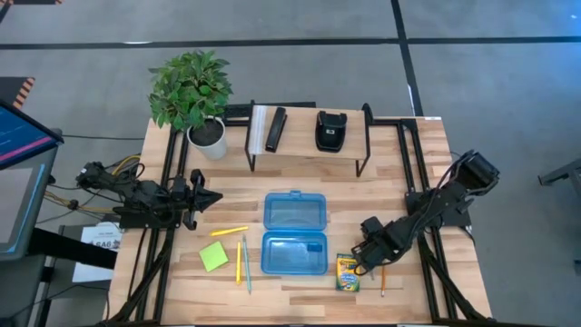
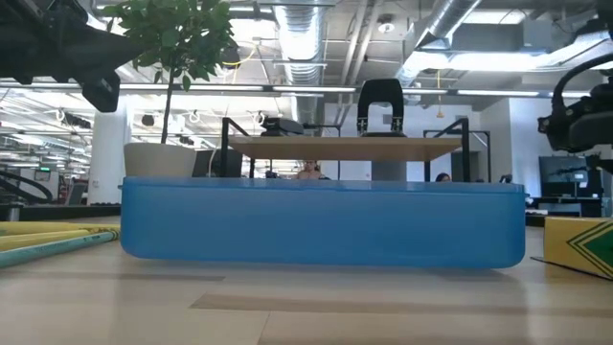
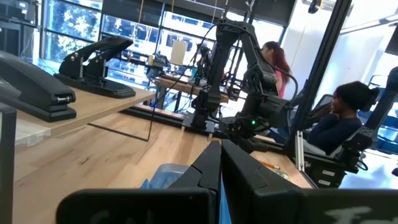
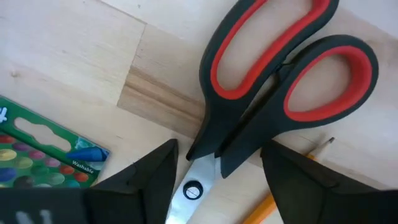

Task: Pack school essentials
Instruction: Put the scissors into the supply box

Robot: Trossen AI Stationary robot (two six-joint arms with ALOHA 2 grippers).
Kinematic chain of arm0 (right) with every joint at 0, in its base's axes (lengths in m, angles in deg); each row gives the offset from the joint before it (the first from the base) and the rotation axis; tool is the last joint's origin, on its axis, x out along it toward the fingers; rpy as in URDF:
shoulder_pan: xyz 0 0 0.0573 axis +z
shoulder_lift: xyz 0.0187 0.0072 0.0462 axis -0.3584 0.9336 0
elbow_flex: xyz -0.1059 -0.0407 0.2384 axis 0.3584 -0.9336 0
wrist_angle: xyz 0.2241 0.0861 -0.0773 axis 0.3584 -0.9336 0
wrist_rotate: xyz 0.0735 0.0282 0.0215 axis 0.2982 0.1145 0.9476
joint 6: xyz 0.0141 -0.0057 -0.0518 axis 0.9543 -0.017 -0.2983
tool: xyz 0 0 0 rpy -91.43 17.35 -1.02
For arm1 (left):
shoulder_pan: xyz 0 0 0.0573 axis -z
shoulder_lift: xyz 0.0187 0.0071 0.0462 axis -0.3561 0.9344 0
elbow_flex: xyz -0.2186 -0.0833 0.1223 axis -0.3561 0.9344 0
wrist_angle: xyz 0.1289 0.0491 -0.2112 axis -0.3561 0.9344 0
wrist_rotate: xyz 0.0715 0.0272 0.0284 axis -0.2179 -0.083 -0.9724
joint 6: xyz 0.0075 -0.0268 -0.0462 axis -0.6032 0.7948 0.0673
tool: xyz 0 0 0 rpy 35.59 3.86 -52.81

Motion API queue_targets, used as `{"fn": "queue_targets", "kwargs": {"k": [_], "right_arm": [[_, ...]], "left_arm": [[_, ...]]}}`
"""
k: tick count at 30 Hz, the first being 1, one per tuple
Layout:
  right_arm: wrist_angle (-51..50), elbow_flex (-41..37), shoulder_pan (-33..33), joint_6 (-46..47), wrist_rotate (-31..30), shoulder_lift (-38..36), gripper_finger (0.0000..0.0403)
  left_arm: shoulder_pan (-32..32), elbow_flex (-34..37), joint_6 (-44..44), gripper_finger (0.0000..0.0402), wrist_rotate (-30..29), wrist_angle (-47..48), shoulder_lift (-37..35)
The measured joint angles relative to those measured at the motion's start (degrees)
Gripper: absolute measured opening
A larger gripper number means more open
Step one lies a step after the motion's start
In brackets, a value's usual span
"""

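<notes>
Right gripper (image 4: 214, 171) hovering low over the red-handled scissors (image 4: 273, 81), fingers (image 4: 149, 177) spread wide astride the pivot, crayon box (image 1: 348, 272) lying just left, left gripper (image 3: 221, 180) waiting far left, fingers pressed together.

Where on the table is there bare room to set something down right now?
Bare wood lies between the shelf and the blue case, and along the front edge below the sticky pad. Crowded right of the case: crayon box, right claw over scissors, pencil.
</notes>
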Motion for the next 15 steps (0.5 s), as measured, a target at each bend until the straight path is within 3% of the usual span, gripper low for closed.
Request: {"fn": "queue_targets", "kwargs": {"k": [10,15], "right_arm": [[-0.9,-0.2,-0.4,-1.3,-2.1,-1.5,0.0114],[-0.9,-0.2,-0.4,-1.8,-2.6,-1.5,0.0087]], "left_arm": [[0.0,0.0,0.0,0.0,0.0,0.0,0.0],[0.0,0.0,0.0,0.0,0.0,0.0,0.0]]}}
